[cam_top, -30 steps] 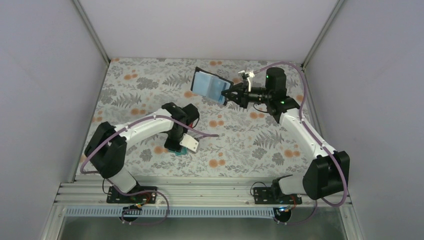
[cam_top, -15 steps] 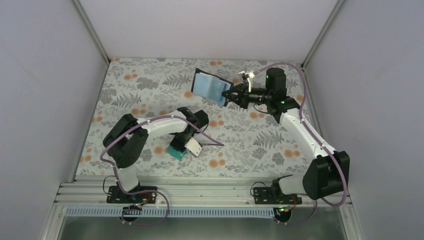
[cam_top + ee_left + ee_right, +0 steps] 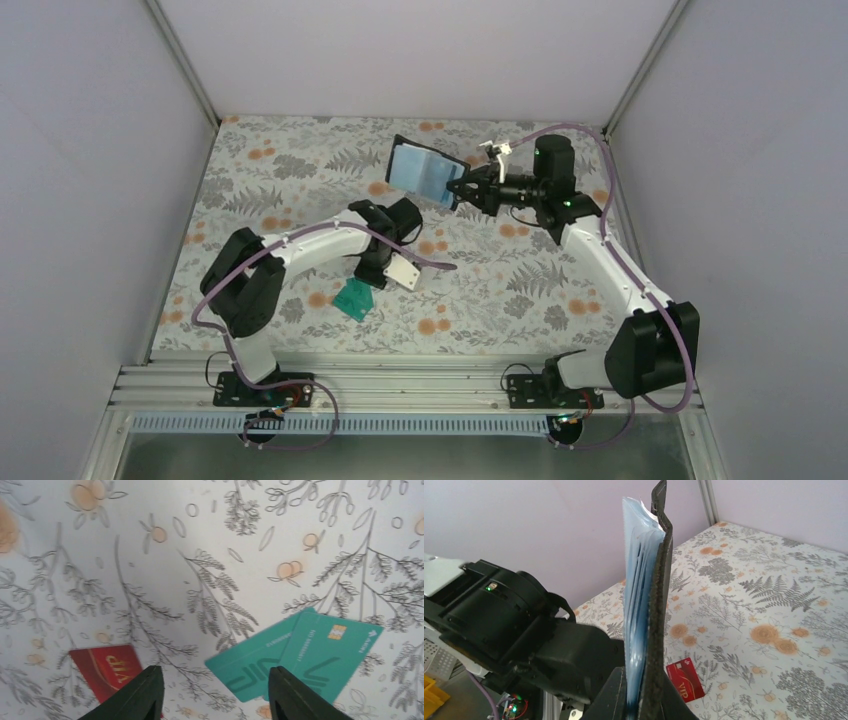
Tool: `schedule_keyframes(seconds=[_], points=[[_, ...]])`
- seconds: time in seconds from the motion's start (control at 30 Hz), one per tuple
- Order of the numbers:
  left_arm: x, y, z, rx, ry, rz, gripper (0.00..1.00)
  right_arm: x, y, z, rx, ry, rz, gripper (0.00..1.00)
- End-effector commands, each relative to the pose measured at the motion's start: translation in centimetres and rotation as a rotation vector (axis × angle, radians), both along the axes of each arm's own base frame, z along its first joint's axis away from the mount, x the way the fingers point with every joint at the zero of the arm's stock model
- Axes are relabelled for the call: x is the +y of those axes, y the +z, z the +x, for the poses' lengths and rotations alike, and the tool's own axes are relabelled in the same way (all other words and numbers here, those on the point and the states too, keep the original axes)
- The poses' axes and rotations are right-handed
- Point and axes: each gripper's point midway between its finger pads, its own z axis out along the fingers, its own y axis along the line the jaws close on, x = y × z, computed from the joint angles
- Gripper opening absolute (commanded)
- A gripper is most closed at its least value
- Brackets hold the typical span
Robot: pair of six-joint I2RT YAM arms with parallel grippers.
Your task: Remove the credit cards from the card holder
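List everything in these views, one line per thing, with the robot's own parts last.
teal-green plastic cards: two, teal-green, overlapping, flat on the cloth below the left gripper.
red plastic card: one, red with VIP lettering, flat on the cloth, apart from the teal pair.
black bifold card holder: one, black with a blue-grey inner face, open, held up over the far part of the table.
floral tablecloth: one, white with grey ferns and orange blooms, covering the table.
robot arms: two, white and black, left arm and right arm.
left gripper: one, black, open, empty.
right gripper: one, black, shut on the card holder.
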Motion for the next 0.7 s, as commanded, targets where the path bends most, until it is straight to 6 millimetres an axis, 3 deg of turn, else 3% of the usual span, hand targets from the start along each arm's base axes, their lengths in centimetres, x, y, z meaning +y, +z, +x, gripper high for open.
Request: schedule_keyframes(seconds=[0.0,0.13,0.27,0.5,0.57,0.67], points=[[-0.8,0.3,1.9,0.005,0.058,-0.128,0.47,-1.3,1.5,1.5,-0.02,-0.073,0.001,0.04],[-1.0,-0.6,3.2,0.022,0.12,-0.21,0.4,-3.9,1.2,3.4,0.021,-0.208,-0.009,0.04],[-0.4,-2.8,3.8,0.023,0.155,-0.212,0.36,-6.4,0.5,4.6,0.065,-0.303,-0.008,0.04],[-0.1,-6.0,2.8,0.087,0.244,-0.248,0.34,-7.3,-0.2,4.8,0.088,-0.309,-0.002,0.04],[1.0,-7.0,2.4,0.089,0.278,-0.216,0.3,-7.3,0.0,4.7,0.084,-0.304,0.003,0.04],[4.3,-7.9,1.7,0.074,0.31,-0.148,0.27,-7.5,0.3,4.7,0.077,-0.299,0.01,0.04]])
